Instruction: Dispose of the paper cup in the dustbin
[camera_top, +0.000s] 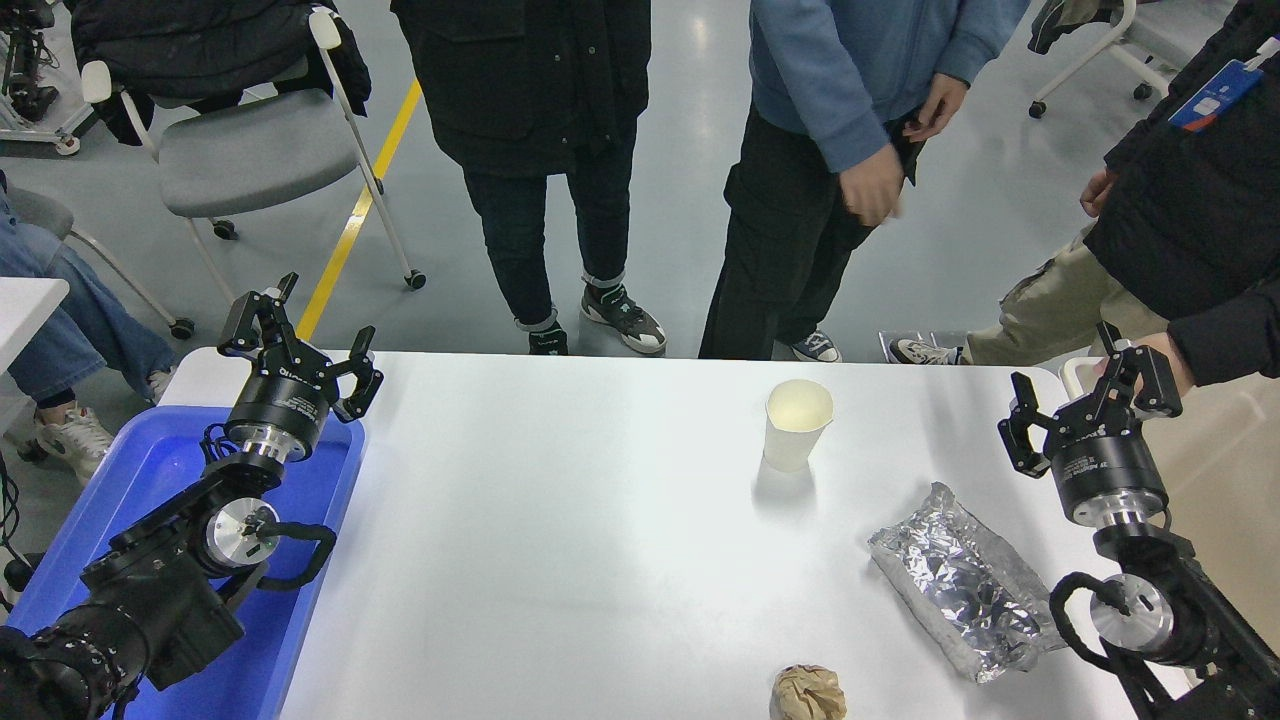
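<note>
**Cup upright on table, both grippers empty**

Head view: the paper cup (797, 424) stood upright on the white table (600, 560), right of centre toward the far edge, open mouth up, cream inside showing. Nothing touched it. The silver foil packet (960, 582) lay nearer and to the right of the cup, apart from it, crinkled, long axis running diagonally. The crumpled brown paper ball (808, 694) sat at the near edge, partly cut off by the frame bottom, left of the packet's near end.

The right gripper (1088, 412) hovered at the table's right far corner, fingers spread wide, nothing between them, well apart from the cup. Just behind it a person's hand (1165, 352) in a dark sleeve was near the fingertips; contact could not be judged. The dustbin (1215, 470) showed only partly at the right, beyond the table's right edge, beige, mostly hidden by the right arm.

The left gripper (300, 350) was parked at the far left, over the far end of the blue plastic tray (150, 480), fingers spread, empty.

Three people stood at the table's far side; a grey chair (250, 150) was at the far left.
</note>
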